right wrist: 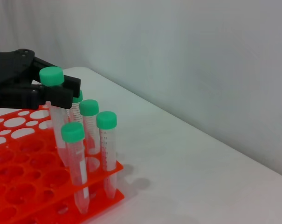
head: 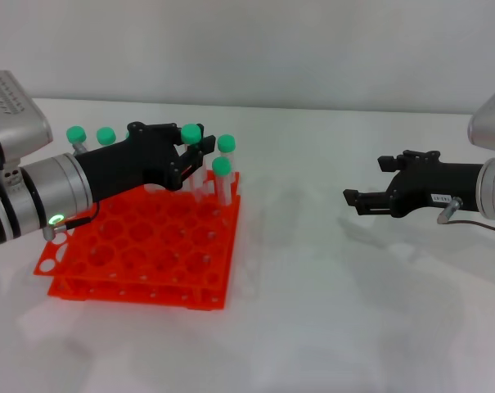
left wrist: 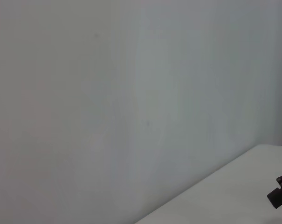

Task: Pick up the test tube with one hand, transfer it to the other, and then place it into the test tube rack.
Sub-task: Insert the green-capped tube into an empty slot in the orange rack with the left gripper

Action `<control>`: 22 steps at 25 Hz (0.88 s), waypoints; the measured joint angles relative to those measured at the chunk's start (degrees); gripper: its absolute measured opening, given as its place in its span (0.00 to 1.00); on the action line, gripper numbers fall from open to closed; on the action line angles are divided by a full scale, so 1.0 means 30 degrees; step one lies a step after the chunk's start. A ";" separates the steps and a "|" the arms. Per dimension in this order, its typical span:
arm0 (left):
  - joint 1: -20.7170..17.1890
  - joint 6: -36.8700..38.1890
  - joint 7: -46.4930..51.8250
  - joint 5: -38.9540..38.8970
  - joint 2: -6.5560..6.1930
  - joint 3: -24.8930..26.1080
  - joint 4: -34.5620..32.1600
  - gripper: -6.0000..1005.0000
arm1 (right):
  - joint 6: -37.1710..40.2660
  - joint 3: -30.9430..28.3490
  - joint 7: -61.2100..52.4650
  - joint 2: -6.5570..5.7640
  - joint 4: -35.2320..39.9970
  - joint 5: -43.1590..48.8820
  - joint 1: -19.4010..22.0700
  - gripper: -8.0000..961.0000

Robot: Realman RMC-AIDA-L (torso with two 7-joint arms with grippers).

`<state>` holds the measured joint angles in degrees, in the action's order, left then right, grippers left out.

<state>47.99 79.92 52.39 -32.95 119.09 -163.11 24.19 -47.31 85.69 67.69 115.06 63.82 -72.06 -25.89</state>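
Note:
The orange-red test tube rack [head: 141,254] stands on the white table at my left; it also shows in the right wrist view [right wrist: 19,163]. My left gripper [head: 190,154], on the arm with the green light, is over the rack's far right part. It is shut on a test tube [head: 191,134] just below its green cap [right wrist: 51,76]. The tube hangs upright, its lower part reaching into the rack's top tier. My right gripper [head: 368,182] is open and empty, held above the table at the right, well apart from the rack.
Several other green-capped tubes stand in the rack: two at its far right corner [head: 223,168], [right wrist: 106,120] and two at the far left [head: 77,133]. A pale wall runs behind the table. A black gripper tip [left wrist: 279,189] shows in the left wrist view.

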 joint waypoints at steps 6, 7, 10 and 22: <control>0.0001 -0.0524 0.0034 0.0068 -0.0012 -0.0003 -0.0513 0.32 | 0.0072 0.0000 -0.0008 -0.0005 -0.0003 0.0026 -0.0051 0.89; -0.0008 -0.0636 0.0074 0.0087 -0.0021 -0.0002 -0.0640 0.32 | 0.0089 0.0000 -0.0008 -0.0006 -0.0003 0.0028 -0.0065 0.89; -0.0096 -0.0673 0.0006 0.0095 -0.0029 -0.0003 -0.0772 0.33 | 0.0140 0.0000 -0.0009 -0.0016 -0.0004 0.0028 -0.0092 0.89; -0.0996 -0.0025 0.0041 -0.1492 -0.0036 0.0028 -0.1019 0.38 | 0.0085 -0.0425 -0.0007 -0.0014 -0.0033 0.0268 -0.0130 0.89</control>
<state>45.00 79.84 52.51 -37.43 118.99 -163.03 21.13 -47.06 84.42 67.67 115.02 63.72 -71.25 -26.28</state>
